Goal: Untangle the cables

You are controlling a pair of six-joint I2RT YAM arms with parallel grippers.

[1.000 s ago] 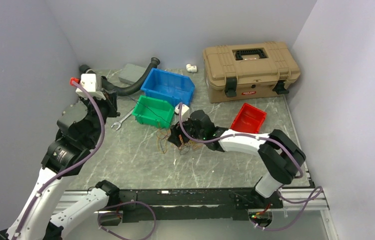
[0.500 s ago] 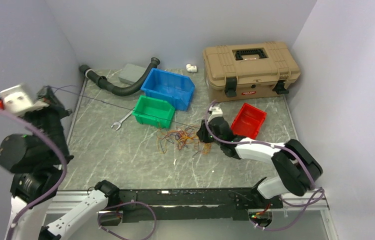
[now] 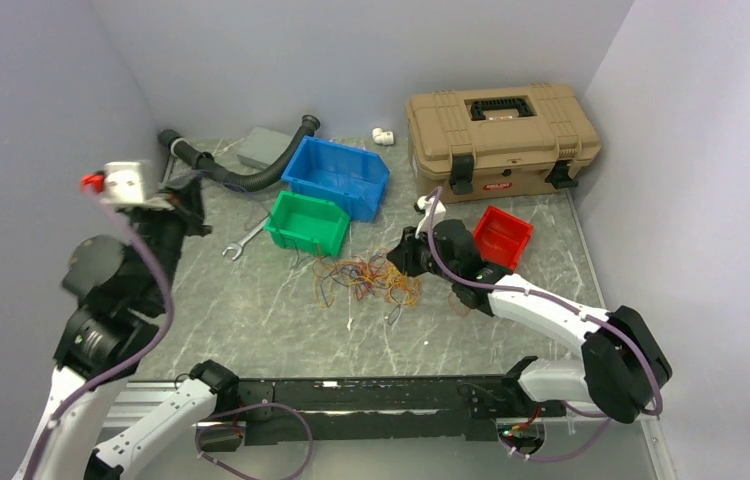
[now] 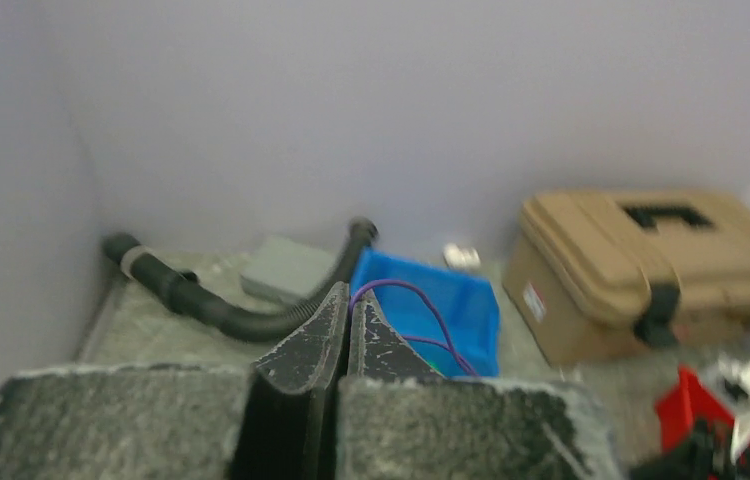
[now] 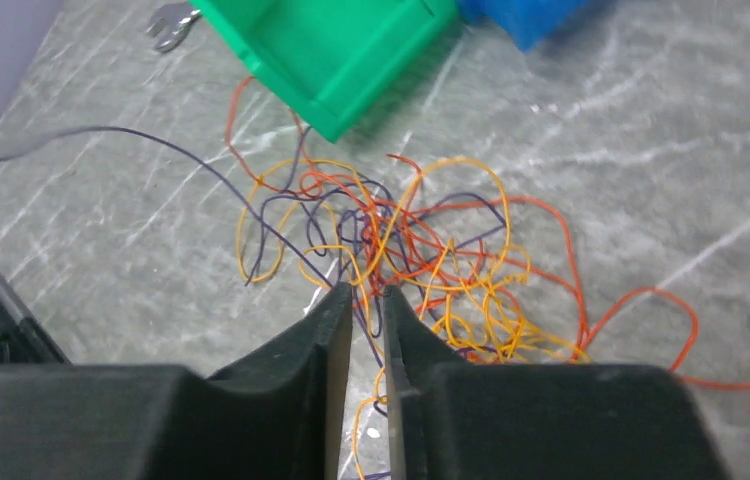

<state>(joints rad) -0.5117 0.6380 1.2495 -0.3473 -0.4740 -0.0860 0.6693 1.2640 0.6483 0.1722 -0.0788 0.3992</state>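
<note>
On the marbled table (image 3: 251,310), the cables (image 3: 366,278) lie in an orange, red, yellow and purple tangle near the green bin (image 3: 301,240). The right gripper (image 5: 366,295) hovers well above the table by the tangle's edge, its jaws narrowed to a slit with strands seen through it, lying on the table below. The left gripper (image 4: 351,297), raised well off to the left, is clamped tight on one purple cable (image 4: 396,285).
</note>
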